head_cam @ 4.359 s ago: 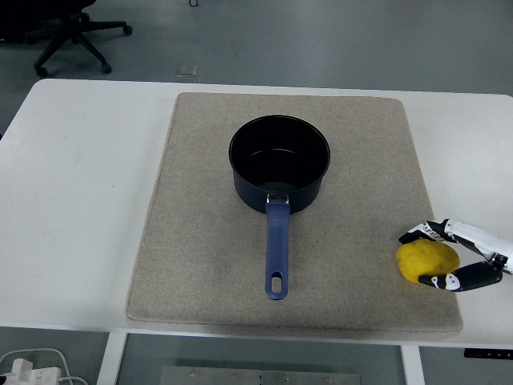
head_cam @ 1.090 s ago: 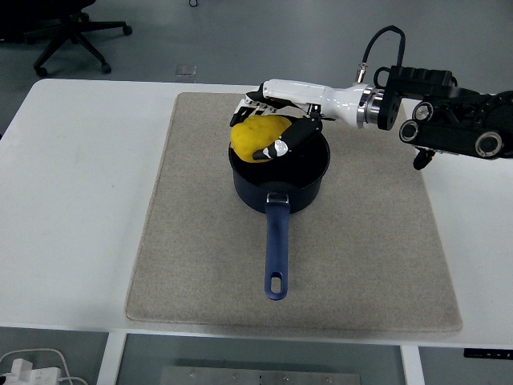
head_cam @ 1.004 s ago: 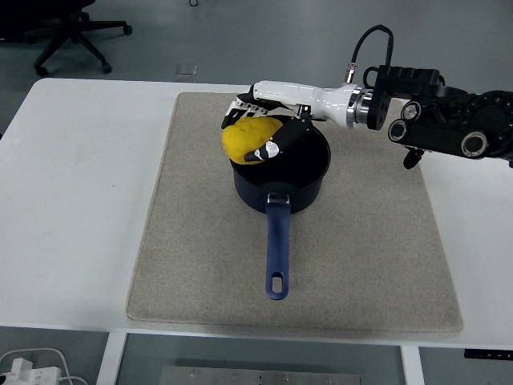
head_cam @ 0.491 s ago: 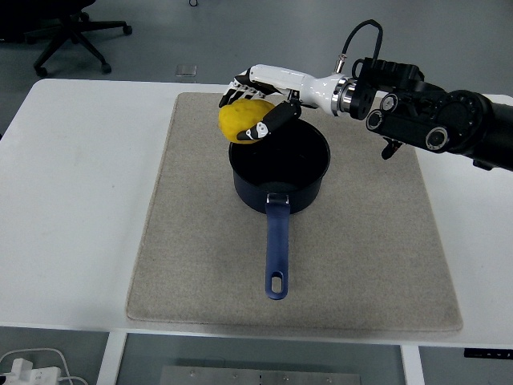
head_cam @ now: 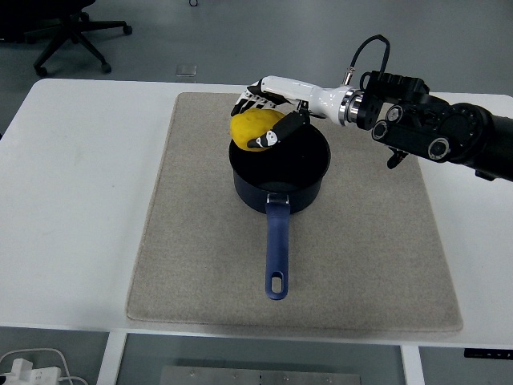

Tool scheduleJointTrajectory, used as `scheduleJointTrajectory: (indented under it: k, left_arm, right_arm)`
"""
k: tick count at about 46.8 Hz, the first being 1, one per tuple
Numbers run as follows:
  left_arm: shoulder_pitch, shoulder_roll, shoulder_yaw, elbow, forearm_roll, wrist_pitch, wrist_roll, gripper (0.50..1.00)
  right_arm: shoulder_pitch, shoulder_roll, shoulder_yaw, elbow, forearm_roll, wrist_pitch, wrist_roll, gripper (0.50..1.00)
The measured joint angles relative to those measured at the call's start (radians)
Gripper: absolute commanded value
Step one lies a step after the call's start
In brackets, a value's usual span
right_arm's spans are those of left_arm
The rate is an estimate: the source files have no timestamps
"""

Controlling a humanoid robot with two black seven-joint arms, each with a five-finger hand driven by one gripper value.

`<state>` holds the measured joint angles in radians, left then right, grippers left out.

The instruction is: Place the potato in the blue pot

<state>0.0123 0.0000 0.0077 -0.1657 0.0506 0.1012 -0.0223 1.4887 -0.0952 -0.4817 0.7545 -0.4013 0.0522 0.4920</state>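
One hand at work for you: the right hand (head_cam: 268,108), reaching in from the right edge w/ its black arm over the mat. Its fingers (head_cam: 275,133) are curled round the yellow potato (head_cam: 255,127), thumb side toward the camera, other digits wrapped over the far side, so it's a firm grasp. Potato sits in the air above the far-left rim of the blue pot (head_cam: 280,164), overlapping the rim in view; can't tell if it touches. Pot stands on the tan mat (head_cam: 192,241), handle pointing toward the table's (head_cam: 72,200) near edge.
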Motion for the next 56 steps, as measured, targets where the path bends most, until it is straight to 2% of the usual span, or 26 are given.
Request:
scheduleJointTrajectory:
  k: [27,32,43,45,50,53,56]
  left_arm:
    - [0.000,0.000,0.000,0.000,0.000,0.000,0.000,0.996]
    - [0.000,0.000,0.000,0.000,0.000,0.000,0.000,0.996]
    - [0.000,0.000,0.000,0.000,0.000,0.000,0.000,0.996]
    - [0.000,0.000,0.000,0.000,0.000,0.000,0.000,0.996]
    - [0.000,0.000,0.000,0.000,0.000,0.000,0.000,0.996]
    - [0.000,0.000,0.000,0.000,0.000,0.000,-0.001,0.996]
    - [0.000,0.000,0.000,0.000,0.000,0.000,-0.001,0.996]
  right_arm:
    - [-0.019,-0.030,-0.002,0.003,0.001,-0.006,0.000,0.500]
    - [-0.019,-0.038,-0.001,0.005,0.007,-0.007,0.000,0.580]
    - [-0.019,-0.059,0.000,0.013,0.010,0.003,0.000,0.652]
    - [-0.019,-0.059,0.000,0.014,0.010,0.006,0.000,0.684]
    - [-0.018,-0.063,0.000,0.014,0.010,0.012,0.000,0.729]
    - [-0.018,-0.071,0.000,0.023,0.010,0.016,0.001,0.768]
    - [-0.018,-0.080,0.000,0.044,0.010,0.019,0.001,0.827]
